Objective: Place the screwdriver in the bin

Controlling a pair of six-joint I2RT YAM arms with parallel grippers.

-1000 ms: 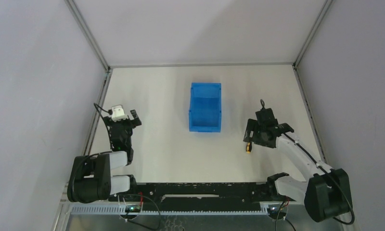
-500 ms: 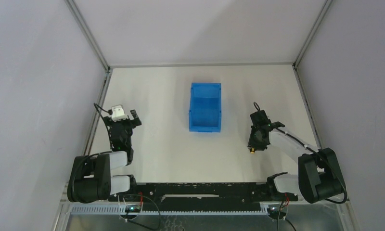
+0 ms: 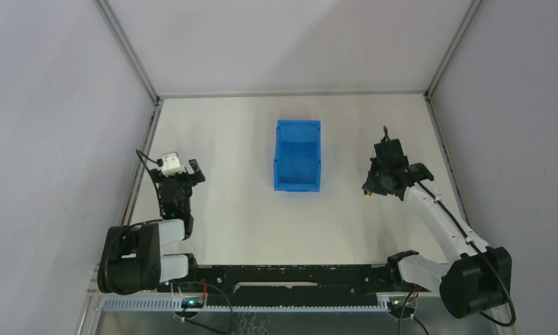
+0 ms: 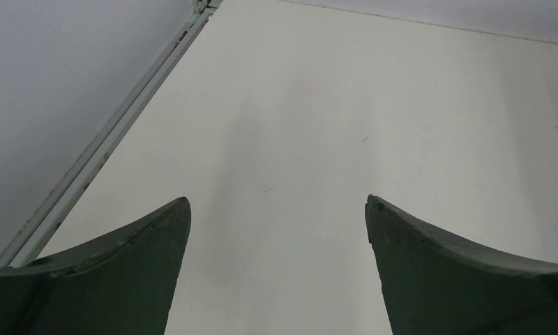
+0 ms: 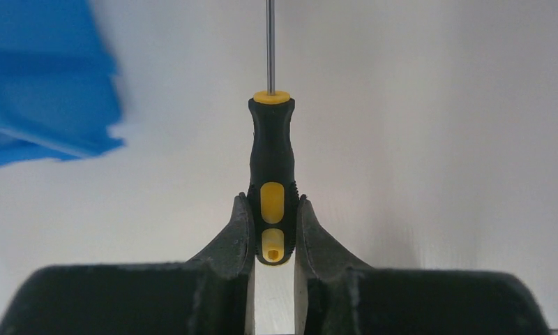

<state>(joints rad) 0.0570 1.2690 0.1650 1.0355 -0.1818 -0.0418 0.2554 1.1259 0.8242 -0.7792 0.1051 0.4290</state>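
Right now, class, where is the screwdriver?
In the right wrist view the screwdriver is pinched by its handle end between the fingers of the right gripper, shaft pointing away; from above it is right of the blue bin, outside it.

1. A matte white tabletop (image 3: 227, 174) fills the middle of the top view, evenly lit, with only faint soft shadows.
2. A pale grey back wall (image 3: 290, 42) spans the upper frame.
3. A plain grey left wall (image 3: 46, 139) and right wall (image 3: 520, 105) close the sides.
4. Slanting metal frame bars cross the upper left (image 3: 126, 49) and upper right (image 3: 455, 45).
5. In the left wrist view, a metal edge rail (image 4: 98, 164) runs diagonally at the left, between tabletop and wall.
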